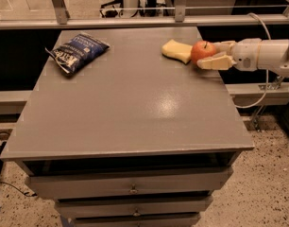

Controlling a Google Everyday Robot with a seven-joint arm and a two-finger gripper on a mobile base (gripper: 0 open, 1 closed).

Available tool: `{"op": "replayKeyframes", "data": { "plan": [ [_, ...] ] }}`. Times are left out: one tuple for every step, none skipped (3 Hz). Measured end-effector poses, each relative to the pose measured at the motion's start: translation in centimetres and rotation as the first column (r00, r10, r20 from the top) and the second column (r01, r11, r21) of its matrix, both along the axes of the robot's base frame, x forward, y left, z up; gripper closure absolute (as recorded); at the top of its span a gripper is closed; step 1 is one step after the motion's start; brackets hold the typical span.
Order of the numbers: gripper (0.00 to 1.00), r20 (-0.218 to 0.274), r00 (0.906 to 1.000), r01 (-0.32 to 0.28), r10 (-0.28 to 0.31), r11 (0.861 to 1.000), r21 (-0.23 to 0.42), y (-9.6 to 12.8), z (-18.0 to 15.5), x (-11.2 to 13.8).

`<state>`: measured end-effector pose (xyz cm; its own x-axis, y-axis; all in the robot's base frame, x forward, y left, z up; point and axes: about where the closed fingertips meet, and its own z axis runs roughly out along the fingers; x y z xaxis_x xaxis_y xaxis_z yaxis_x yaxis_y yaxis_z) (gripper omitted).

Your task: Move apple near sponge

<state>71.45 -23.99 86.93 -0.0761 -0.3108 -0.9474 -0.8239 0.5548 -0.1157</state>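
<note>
The red-orange apple [202, 51] is at the table's far right, right beside the pale yellow sponge [176, 50] and touching its right end. My gripper [207, 55] reaches in from the right with its white arm over the table's right edge. Its fingers [213, 62] lie on either side of the apple and are opening. The apple sits at or just above the tabletop.
A blue chip bag [77, 51] lies at the far left of the grey table [135, 112]. Drawers are under the front edge. A metal rail runs behind the table, and a cable hangs at the right by the arm.
</note>
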Motion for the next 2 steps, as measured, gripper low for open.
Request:
{"op": "replayKeyframes", "data": {
  "plan": [
    [0.07, -0.003, 1.0000, -0.006, 0.006, 1.000, 0.003, 0.13, -0.56, 0.28],
    [0.00, -0.012, 0.9999, -0.008, 0.008, 1.000, 0.001, 0.30, -1.38, 0.24]
  ]
}}
